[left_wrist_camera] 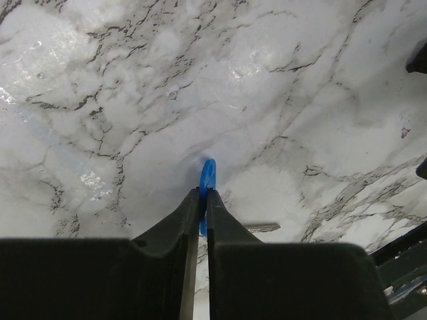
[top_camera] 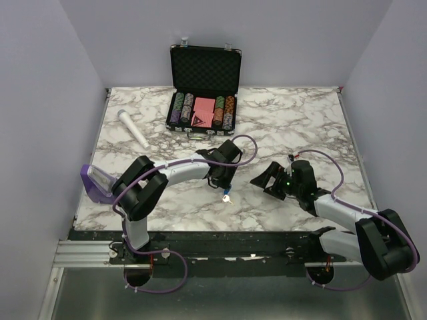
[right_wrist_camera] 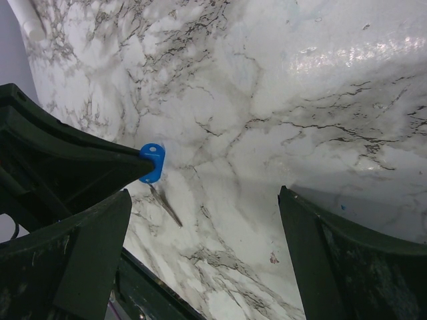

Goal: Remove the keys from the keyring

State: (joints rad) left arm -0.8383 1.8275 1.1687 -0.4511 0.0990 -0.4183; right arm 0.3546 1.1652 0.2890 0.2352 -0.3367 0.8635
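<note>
Right up against the left wrist lens, the black fingers of the left hand (left_wrist_camera: 203, 195) are working low over the white, grey-veined marble surface (left_wrist_camera: 100, 100). They are pressing together on the small blue oblong plastic key tag (left_wrist_camera: 208, 175), pinching it edge-on. Across from it, the right hand (right_wrist_camera: 205, 197) is hanging with its fingers spread wide and nothing between them, facing the tag from nearby. Below the tag, the thin pale metallic key (right_wrist_camera: 165, 205) is trailing away from the blue plastic, its far end seemingly resting on the marble.

So where is the job standing? By my reading, only the opening part is done, because the tag is secured. The key is looking joined to the ring, so all the separating is left to do, and the free right hand is not touching anything yet.

The overhead view is giving the layout. Both arms are converging mid-surface, and the open black case of poker chips (top_camera: 203, 110) and the white stick (top_camera: 132, 130) are sitting well apart at the back. From up there the tag is only a blue speck.

The right wrist view is showing the tag's flat face, its hole and the key's whole length. The left wrist view is offering just the tag's edge and a sliver of key beside its own finger. The ring itself is too fine to make out anywhere.
</note>
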